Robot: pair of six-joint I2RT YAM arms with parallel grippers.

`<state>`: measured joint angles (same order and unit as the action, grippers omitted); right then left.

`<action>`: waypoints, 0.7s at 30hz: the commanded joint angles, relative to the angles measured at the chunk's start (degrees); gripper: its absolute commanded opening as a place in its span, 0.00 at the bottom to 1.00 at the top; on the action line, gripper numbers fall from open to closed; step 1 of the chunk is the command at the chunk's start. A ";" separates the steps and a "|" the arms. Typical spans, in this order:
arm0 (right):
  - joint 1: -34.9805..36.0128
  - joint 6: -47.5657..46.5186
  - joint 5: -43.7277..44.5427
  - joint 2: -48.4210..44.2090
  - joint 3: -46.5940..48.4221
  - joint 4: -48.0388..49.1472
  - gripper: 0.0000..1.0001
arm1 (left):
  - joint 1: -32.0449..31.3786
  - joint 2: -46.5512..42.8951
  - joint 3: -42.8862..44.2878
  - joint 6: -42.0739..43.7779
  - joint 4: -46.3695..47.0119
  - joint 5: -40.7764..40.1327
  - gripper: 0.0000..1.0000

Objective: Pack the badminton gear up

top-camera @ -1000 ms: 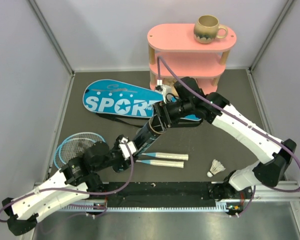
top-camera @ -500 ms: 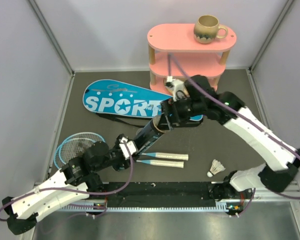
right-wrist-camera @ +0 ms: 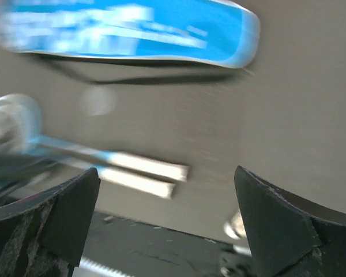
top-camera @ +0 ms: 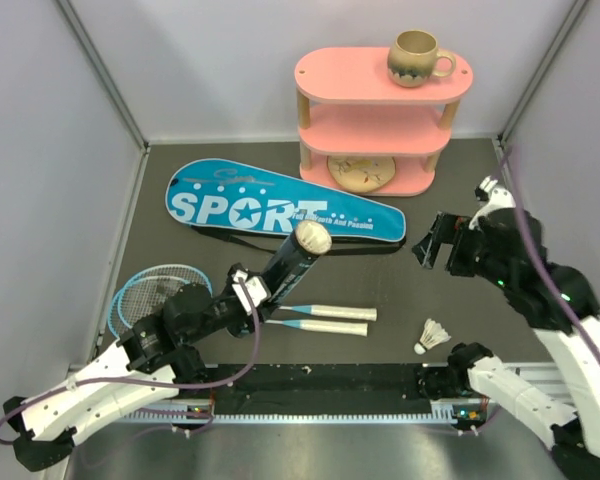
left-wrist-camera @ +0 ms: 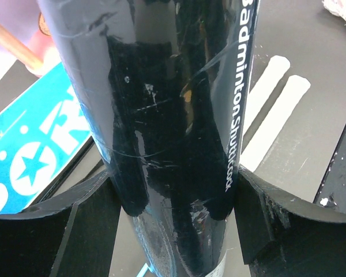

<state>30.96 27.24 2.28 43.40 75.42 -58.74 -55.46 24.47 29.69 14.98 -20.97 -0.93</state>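
Where the left gripper (top-camera: pixel 248 298) bites: clenched low on the long black tube (top-camera: pixel 288 265), one finger on each side; the tube tilts, its upper end rising toward the near edge of the blue cover (top-camera: pixel 280 205)
Tube handling: probably light, stiff and hollow; glossy, so likely slippery; a hard squeeze may dent it; a low hold leaves the mouth free
Tube mouth: a pale round end (top-camera: pixel 313 238) sits in it; probably a shuttlecock's feather skirt
Right gripper (top-camera: pixel 435 243): spread wide, holding nothing; raised just right of the cover's narrow end
Loose shuttlecock (top-camera: pixel 435 335): on the mat, nearer than the cover's narrow end and to its right; feathers fragile, almost weightless; best taken gently by the cork
Rackets (top-camera: pixel 155 290): on the cover's near side, heads overlapping, white handles (top-camera: pixel 330 320) side by side; light, stiff frames; take by the handle
Count: one tube; one cover; two rackets; one shuttlecock loose, one apparently in the tube, a third not seen
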 commanded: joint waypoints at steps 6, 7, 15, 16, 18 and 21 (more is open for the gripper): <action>-30.70 7.97 -6.43 6.69 -26.80 -9.20 0.99 | 0.00 -2.41 3.44 -1.62 5.77 -0.74 0.00; -30.70 9.39 -4.76 10.01 -27.34 -9.55 0.99 | 0.00 -2.32 3.53 -1.71 5.68 -0.57 0.00; -33.85 17.57 -3.78 17.86 -34.46 -9.55 0.98 | 0.00 -3.28 3.79 -2.33 5.59 0.67 0.00; -34.56 18.28 -2.47 17.60 -34.72 -9.90 0.97 | 0.00 -3.55 3.71 -2.41 5.59 0.67 0.00; -37.36 19.77 0.08 15.85 -35.43 -9.99 0.96 | 0.00 -4.34 3.62 -2.68 5.77 0.67 0.00; -38.87 22.05 2.02 13.04 -35.25 -10.34 0.90 | 0.00 -5.13 3.44 -2.85 6.03 0.67 0.00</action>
<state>-5.52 43.94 0.43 60.55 39.64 -68.73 -55.46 20.82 30.30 13.15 -20.56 -0.91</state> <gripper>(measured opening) 0.944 0.738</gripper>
